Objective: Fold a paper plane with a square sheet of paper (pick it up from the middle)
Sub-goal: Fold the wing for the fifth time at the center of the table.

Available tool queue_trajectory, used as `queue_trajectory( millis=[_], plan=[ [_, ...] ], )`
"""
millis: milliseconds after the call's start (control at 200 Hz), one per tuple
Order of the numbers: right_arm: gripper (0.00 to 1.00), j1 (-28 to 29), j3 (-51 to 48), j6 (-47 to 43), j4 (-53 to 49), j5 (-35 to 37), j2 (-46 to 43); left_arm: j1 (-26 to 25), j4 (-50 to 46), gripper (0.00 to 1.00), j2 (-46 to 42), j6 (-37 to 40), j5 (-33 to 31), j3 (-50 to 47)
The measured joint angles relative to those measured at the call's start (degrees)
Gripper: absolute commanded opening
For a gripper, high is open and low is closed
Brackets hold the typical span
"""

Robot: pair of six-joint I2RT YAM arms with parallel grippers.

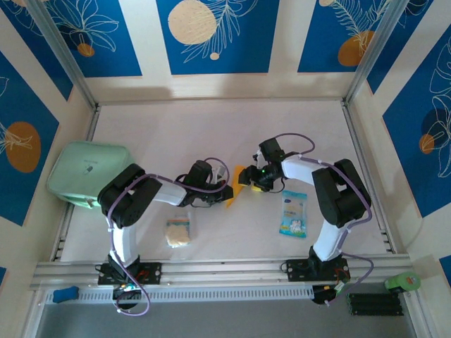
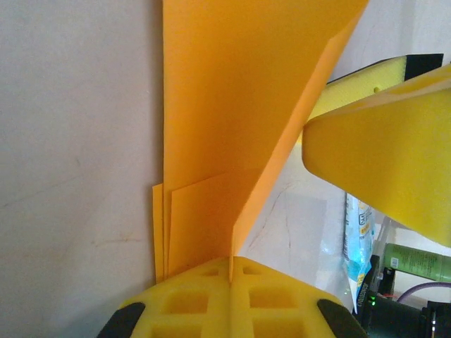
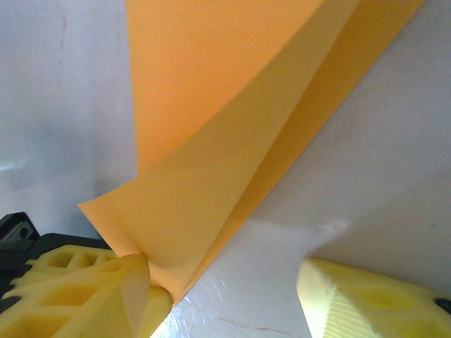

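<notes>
Top external view takes in the pale table [image 1: 211, 127] first, and every place on it can be read off the blue-white packet [image 1: 293, 213] lying ahead of the right arm's base. Well to the left of that packet, at the table's edge, sits a mint-green case [image 1: 88, 172]. Both arms reach inward and meet left of the packet and a little farther back. There the square sheet of paper [image 1: 236, 184] is held, orange-yellow, already partly folded, and lying mostly flat, with a flap raised. A small beige spongy square [image 1: 178, 232] lies farther left of the packet. The left gripper [image 1: 220, 191] comes at the sheet from the side away from the packet, the right gripper [image 1: 252, 177] from the packet's side. In the left wrist view the left gripper's jaws are pressed together on the paper's layered edge. The sheet's long axis runs straight out from them, and one yellow finger [image 2: 380, 162] of the right gripper is just beside the far flap. In the right wrist view the right gripper's jaws stand apart: one finger [image 3: 106, 296] touches a lower corner of the sheet, while the other finger [image 3: 366, 296] is clear of it. The next move probably falls to the right gripper — the free one, with the flap at the inner side of its finger — and it would need to close across the fold, not along it.
</notes>
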Motion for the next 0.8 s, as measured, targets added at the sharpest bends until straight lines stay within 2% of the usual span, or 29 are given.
queue_trajectory(
  millis=[240,560,800],
  plan=[
    [0.47,0.11,1.57,-0.79,-2.51,1.75,1.11,0.15,0.37,0.0,0.15,-0.81,0.35,-0.09],
    [0.5,3.1,7.8,-0.13,-10.4,7.76,4.26,0.37,1.53,0.08,0.44,-1.05,0.9,-0.42],
    [0.52,3.74,9.11,0.28,-12.02,9.07,5.29,0.48,1.79,0.09,0.46,-1.05,1.29,-0.52]
  ],
)
